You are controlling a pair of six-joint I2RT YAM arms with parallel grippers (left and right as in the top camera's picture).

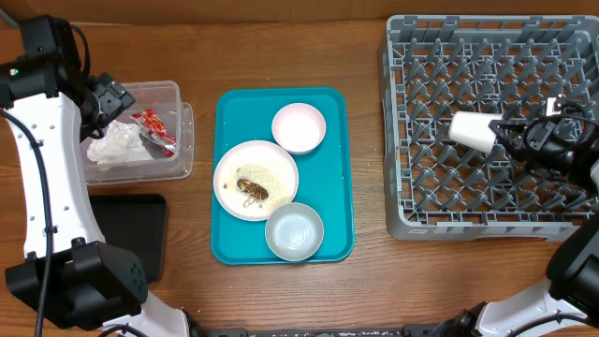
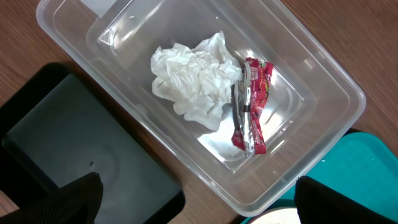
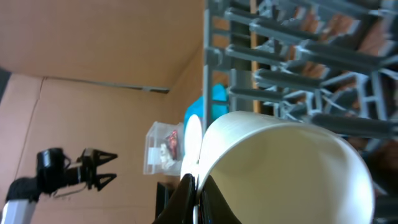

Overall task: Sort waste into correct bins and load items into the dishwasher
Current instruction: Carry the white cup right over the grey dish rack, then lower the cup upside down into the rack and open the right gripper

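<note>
We are seeing the left end effector (image 1: 112, 98) hanging spread wide over the clear tub (image 1: 180, 157), napkin (image 1: 117, 145) and wrapper (image 1: 154, 128) lying inside it, the right end effector (image 1: 505, 136) clamping the white cup (image 1: 473, 130) by its rim over the dish rack (image 1: 440, 201), plate (image 1: 273, 167) with scraps (image 1: 252, 191), pink saucer (image 1: 299, 127) and bowl (image 1: 294, 231) sitting on the teal tray (image 1: 337, 187).

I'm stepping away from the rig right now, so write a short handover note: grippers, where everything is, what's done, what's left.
Left gripper: open, empty, above the clear tub.
Right gripper: shut on the white cup, at the dish rack, not yet released.
Done: napkin and wrapper lie in the tub.
Left: release the cup; clear the food scraps off the white plate; rack the plate, pink saucer and bowl, all on the teal tray. Black tray sits beside the tub.
</note>
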